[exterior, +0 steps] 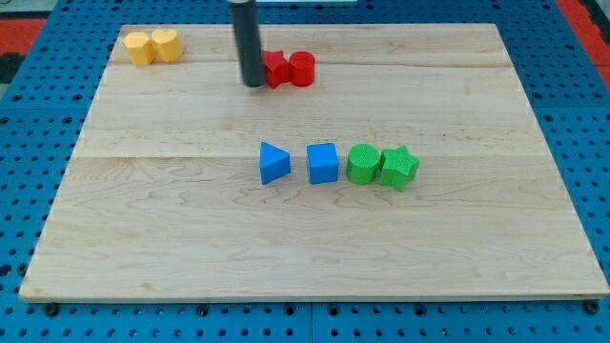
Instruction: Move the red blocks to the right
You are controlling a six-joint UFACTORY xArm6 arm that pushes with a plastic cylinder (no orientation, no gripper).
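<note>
Two red blocks lie side by side near the view's top centre: a star-like red block [276, 70] on the left and a round red block [302, 69] on the right, touching each other. My tip [254, 83] is at the lower end of the dark rod, right against the left side of the star-like red block.
Two yellow blocks [152, 46] sit together at the view's top left. A row lies at mid-board: a blue triangle [274, 163], a blue cube [323, 163], a green round block [362, 163] and a green star [399, 168]. The wooden board [143, 238] lies on a blue pegboard.
</note>
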